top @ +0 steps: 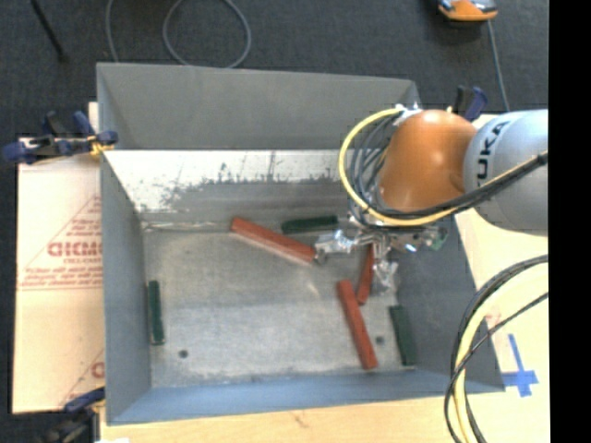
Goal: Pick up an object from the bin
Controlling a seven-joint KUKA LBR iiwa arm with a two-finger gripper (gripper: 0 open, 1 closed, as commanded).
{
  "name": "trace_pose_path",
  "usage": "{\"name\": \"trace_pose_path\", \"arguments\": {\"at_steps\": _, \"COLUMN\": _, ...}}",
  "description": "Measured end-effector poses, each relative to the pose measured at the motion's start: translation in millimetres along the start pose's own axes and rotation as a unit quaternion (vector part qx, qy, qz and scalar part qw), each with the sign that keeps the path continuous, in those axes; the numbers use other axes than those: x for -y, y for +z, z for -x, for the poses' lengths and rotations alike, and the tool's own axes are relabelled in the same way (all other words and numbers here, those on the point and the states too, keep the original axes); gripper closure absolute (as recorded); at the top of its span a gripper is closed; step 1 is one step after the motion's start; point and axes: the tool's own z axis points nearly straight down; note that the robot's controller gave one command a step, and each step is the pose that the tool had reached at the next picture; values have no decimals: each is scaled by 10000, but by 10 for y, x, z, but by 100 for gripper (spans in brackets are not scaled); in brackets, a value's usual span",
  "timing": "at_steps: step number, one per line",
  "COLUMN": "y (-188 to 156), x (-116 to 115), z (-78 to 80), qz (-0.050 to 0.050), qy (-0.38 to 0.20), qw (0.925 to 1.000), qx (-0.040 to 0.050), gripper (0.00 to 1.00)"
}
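My gripper (369, 245) hangs low in the right half of the bin, under the orange wrist cover. A short red stick (366, 279) runs down from right beneath it, its upper end hidden by the gripper. Just below lies a longer red stick (357, 326), slanting toward the front right corner. Another long red stick (272, 240) lies to the gripper's left, its right end close to the gripper's metal parts. A dark green stick (309, 222) rests by the back wall, just left of the gripper.
A second dark green stick (400, 335) lies along the right wall near the front. A third green stick (155, 312) lies upright against the left wall. The arm and its cables cover the bin's back right corner.
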Motion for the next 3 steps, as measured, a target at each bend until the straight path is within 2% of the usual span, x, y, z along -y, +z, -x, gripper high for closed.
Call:
{"name": "trace_pose_path", "arguments": {"at_steps": 1, "y": 4, "x": 39, "z": -424, "qz": 47, "qy": -2338, "qw": 9723, "qx": 12, "gripper": 0}}
{"name": "trace_pose_path", "arguments": {"at_steps": 2, "y": -2, "x": 66, "z": -448, "qz": 24, "qy": -2323, "qw": 9726, "qx": -13, "gripper": 100}}
{"name": "trace_pose_path", "arguments": {"at_steps": 3, "y": -1311, "x": 229, "z": -543, "qz": -18, "qy": -2403, "qw": 9707, "qx": -22, "gripper": 100}}
